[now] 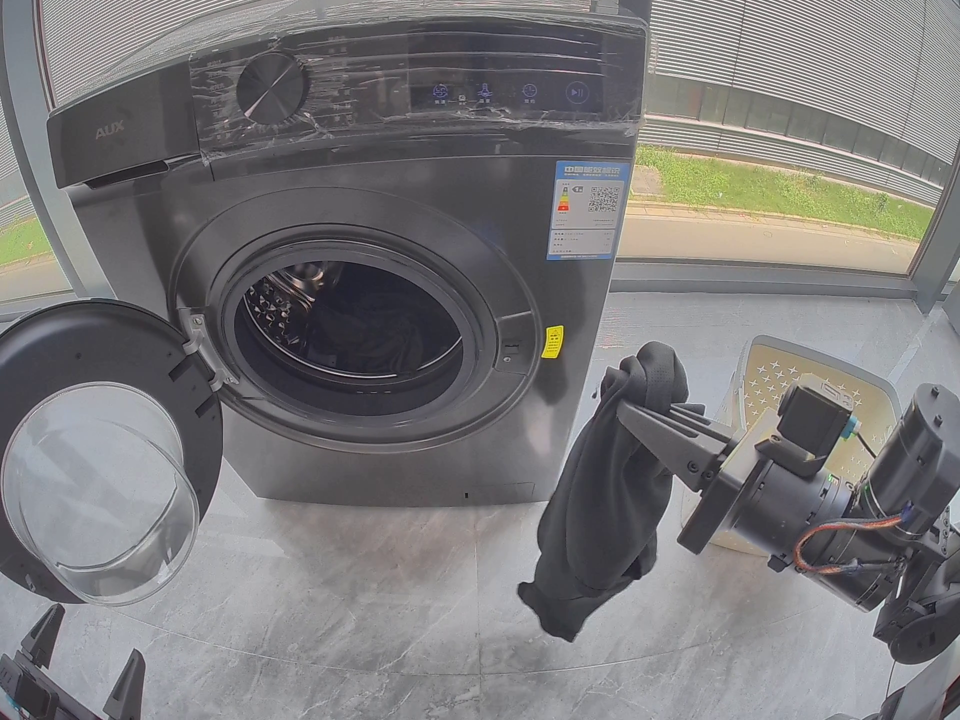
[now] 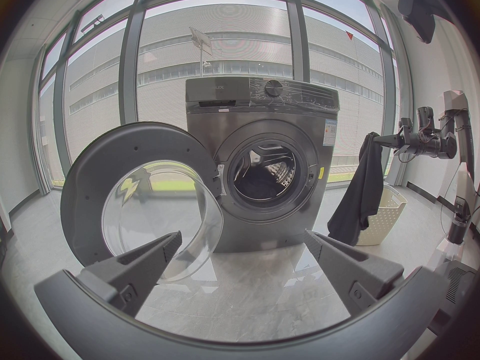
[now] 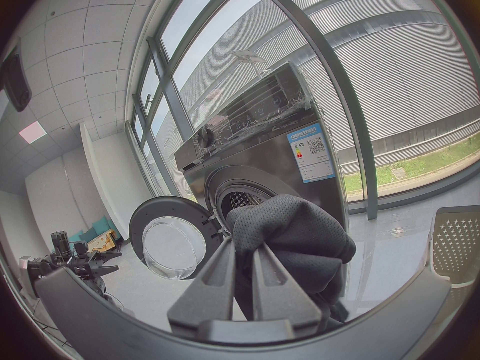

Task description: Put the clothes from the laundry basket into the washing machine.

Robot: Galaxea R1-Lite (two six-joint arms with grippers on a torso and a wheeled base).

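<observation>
A grey front-loading washing machine stands ahead with its round door swung open to the left. Dark cloth lies inside the drum. My right gripper is shut on a black garment that hangs in the air to the right of the machine, above the floor. The same garment bunches over the shut fingers in the right wrist view. A cream laundry basket sits on the floor behind that arm. My left gripper stays low at the near left, open and holding nothing.
Pale marble-look floor spreads before the machine. Floor-to-ceiling windows run behind and to the right. The open door juts out over the floor on the left side.
</observation>
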